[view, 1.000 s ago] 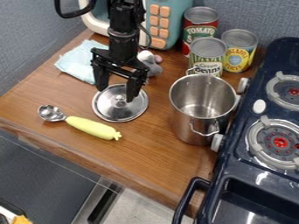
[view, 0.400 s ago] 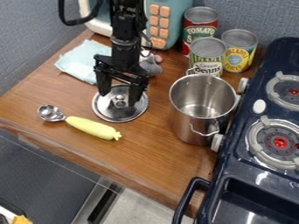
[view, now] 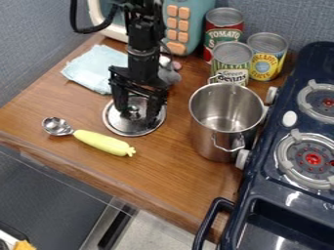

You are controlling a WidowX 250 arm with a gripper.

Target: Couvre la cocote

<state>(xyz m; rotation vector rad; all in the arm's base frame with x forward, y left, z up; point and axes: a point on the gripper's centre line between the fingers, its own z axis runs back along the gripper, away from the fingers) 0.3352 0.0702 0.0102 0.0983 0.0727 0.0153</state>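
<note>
- Two fingers of the black gripper [view: 137, 118] stand well apart, pointing down on either side of the lid's knob [view: 134, 112], with nothing held between them.
- The round metal lid [view: 124, 126] lies knob up on the wooden bench [view: 176, 166], between the left edge and the pot [view: 209, 141].
- The steel pot stands upright and uncovered by the bench's right edge, close beside the dark blue stove [view: 258, 190].
- A scoop [view: 104, 142] with a metal bowl and a pale yellow handle lies near the front edge, its bowl towards the front left corner.
- A light blue cloth [view: 91, 68] is spread near the left edge, towards the back.
- Behind the gripper sits a small grey item [view: 168, 74], partly hidden by it.
- The teal and white toy microwave [view: 189, 24] stands at the back edge.
- Towards the back right corner are three upright cans: red [view: 221, 36], green [view: 231, 68] and yellow [view: 266, 58].
</note>
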